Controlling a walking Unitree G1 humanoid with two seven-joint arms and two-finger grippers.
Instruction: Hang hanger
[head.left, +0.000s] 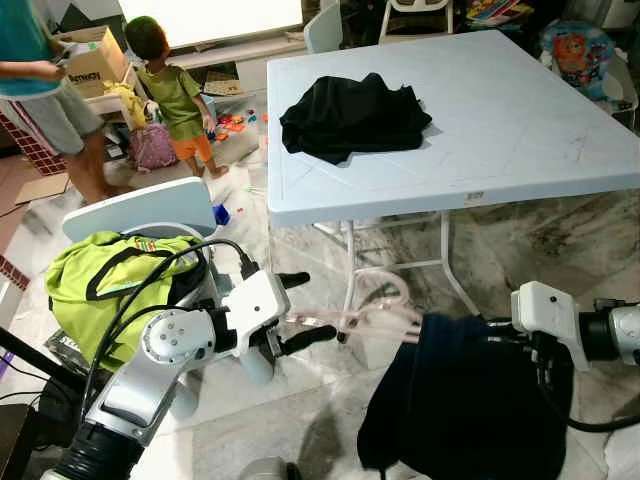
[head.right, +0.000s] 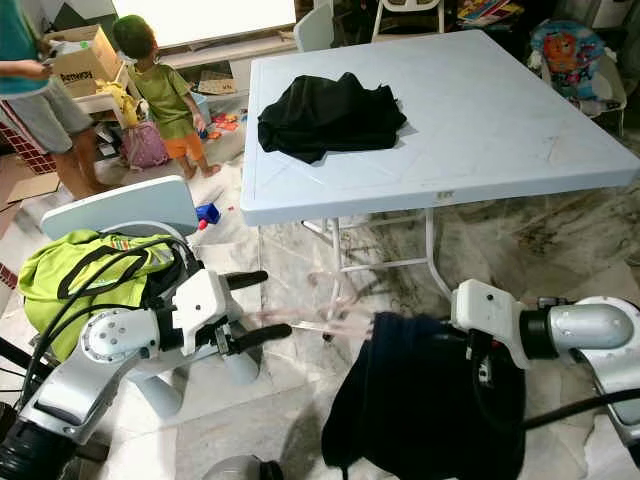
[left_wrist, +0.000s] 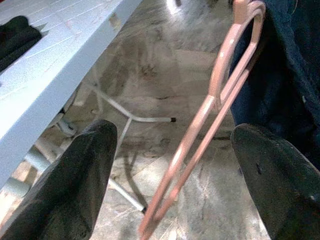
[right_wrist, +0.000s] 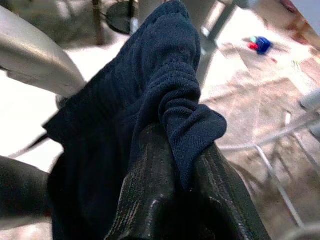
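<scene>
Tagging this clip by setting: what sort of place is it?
Most likely a lived-in home room: a folding table with a black garment on it, marble-look floor, toys and cardboard boxes where two people stand.

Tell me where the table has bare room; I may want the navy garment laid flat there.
The white table is bare right of the black garment, out to its right edge, and along the front edge. The left half is crowded by that garment. The right end effector grips the navy garment above table height.
</scene>
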